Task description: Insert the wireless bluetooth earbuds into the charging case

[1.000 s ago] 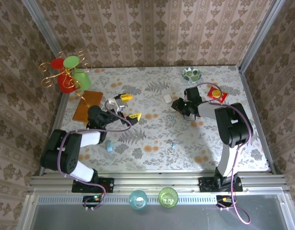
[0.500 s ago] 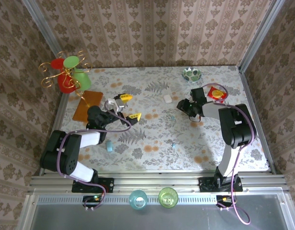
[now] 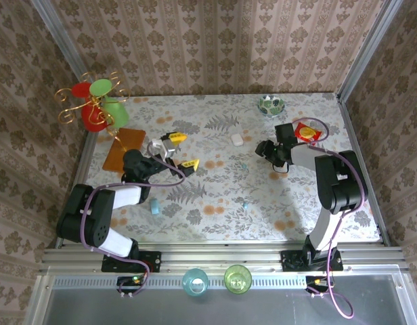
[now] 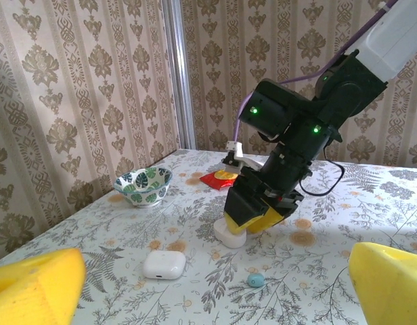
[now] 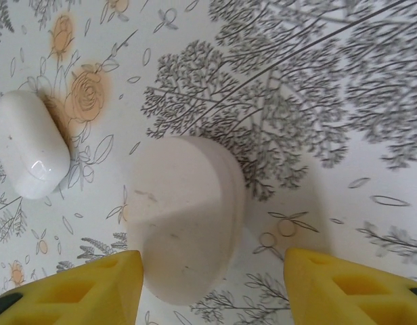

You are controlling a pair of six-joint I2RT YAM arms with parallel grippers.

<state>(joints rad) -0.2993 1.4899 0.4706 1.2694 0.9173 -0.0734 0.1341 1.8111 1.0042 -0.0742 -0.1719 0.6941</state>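
**A:** Right gripper, what's it doing?

**B:** The right gripper (image 5: pixel 214 274) is pointing down at the bench (image 5: pixel 330 101) with its jaws standing partway apart. It's straddling a white oval puck (image 5: pixel 185 217) and gripping nothing. One finger is sitting clear of the puck. The other is overlapping its edge, and I can't tell if it's touching.

**A:** And the left?

**B:** The left gripper (image 3: pixel 184 150) is hanging well above the bench and aiming across at the right arm. Its jaws are gaping wide with nothing between them.

**A:** What's lying around the puck?

**B:** A white earbud case is lying near it, not touching. The first earbud (image 4: pixel 255 279), a tiny light-blue bit, is sitting on the bench near the puck, on the side facing the left arm. A red snack packet (image 3: pixel 306 132) is lying just behind the right wrist. A leaf-patterned bowl (image 3: pixel 271 105) is sitting by the far edge.

**A:** Where's the charging case?

**B:** The charging case (image 3: pixel 155 208) is lying on the bench right beside the left arm's forearm, toward the near-left. It's well apart from both grippers. I can't tell from above whether the lid is open.

**A:** Any other earbud?

**B:** The second earbud (image 3: pixel 246 203) is lying alone mid-bench, toward the near edge. It's well apart from the case and the first earbud.
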